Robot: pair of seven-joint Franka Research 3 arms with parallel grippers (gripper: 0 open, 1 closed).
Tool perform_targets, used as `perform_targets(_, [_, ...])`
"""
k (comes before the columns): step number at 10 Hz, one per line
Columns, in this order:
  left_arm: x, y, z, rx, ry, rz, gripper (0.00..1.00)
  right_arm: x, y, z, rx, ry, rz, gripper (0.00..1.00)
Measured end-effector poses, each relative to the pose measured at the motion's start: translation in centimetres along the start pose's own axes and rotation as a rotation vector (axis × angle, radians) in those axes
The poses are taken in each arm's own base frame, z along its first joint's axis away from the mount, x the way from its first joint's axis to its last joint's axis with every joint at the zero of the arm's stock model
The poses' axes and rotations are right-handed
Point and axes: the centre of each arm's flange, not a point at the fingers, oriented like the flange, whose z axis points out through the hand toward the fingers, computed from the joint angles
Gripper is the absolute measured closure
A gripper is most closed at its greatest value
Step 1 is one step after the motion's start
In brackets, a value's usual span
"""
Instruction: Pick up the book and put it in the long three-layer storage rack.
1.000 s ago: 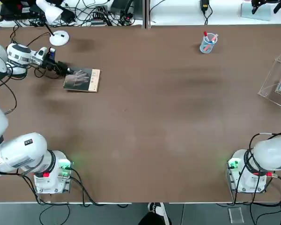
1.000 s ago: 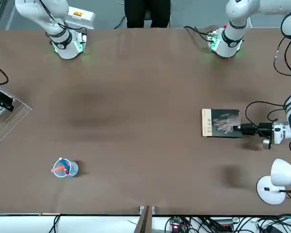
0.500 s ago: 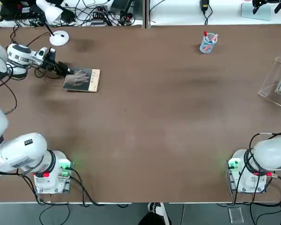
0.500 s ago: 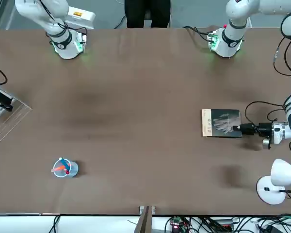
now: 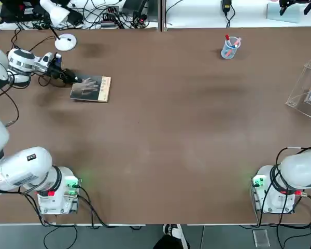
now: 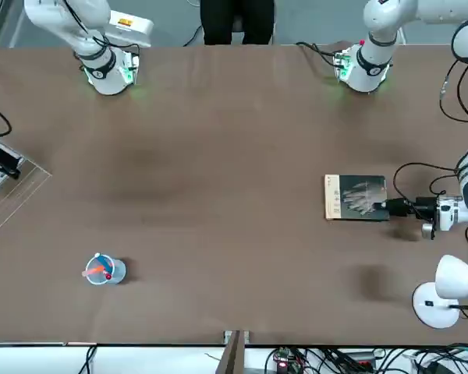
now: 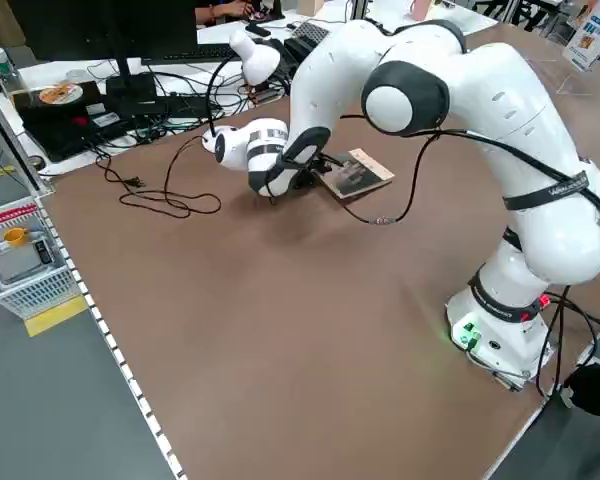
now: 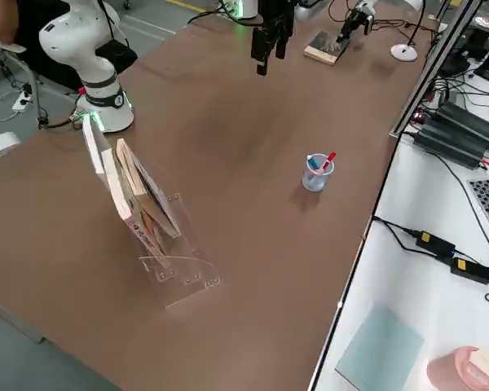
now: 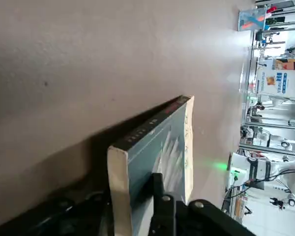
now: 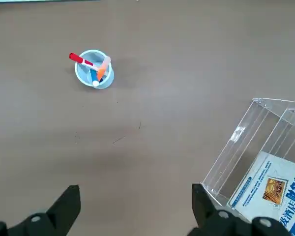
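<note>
Grasping is in hand: at the overhead view's ten o'clock, the left gripper point(image 9: 132, 196) grips the book point(image 5: 91, 88) by its edge. Next calls for lifting it toward the rack point(image 10: 236, 147) at two o'clock, where the right gripper point(image 10: 137, 199) waits spread.

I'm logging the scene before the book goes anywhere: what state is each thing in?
Book: cover up, outside the rack, one edge between the left gripper's fingers.
Left gripper: closed on the book.
Right gripper: open, empty, above the table near the rack.
Clear rack: on the table, partly filled with books.
Pen cup: upright, holding pens.
White lamp: standing; lit or not, cannot tell.
</note>
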Motion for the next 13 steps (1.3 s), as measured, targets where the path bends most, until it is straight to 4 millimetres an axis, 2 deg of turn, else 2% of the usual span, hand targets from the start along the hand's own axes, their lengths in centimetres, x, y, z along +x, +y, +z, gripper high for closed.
perform_targets(1, [-0.1,0.1,0.1,-0.011,-0.007,-0.006,0.86,0.0,0.0,0.0,0.004,0.001,0.001,0.00])
perform_targets(2, [-0.2,0.3,0.2,-0.023,-0.017,-0.020,0.86,0.0,0.0,0.0,0.009,0.001,0.003,0.00])
perform_targets(4, [-0.2,0.7,0.3,-0.047,-0.034,-0.040,0.98,0.0,0.0,-0.1,0.014,0.002,0.004,0.00])
perform_targets(10, [0.7,2.7,-0.8,-0.102,-0.081,-0.080,0.99,-0.1,0.0,-0.3,0.015,0.003,0.005,0.00])
perform_targets(13, [1.1,4.3,-1.2,-0.144,-0.128,-0.125,0.99,-0.8,0.1,-1.7,0.016,0.002,0.006,0.00])
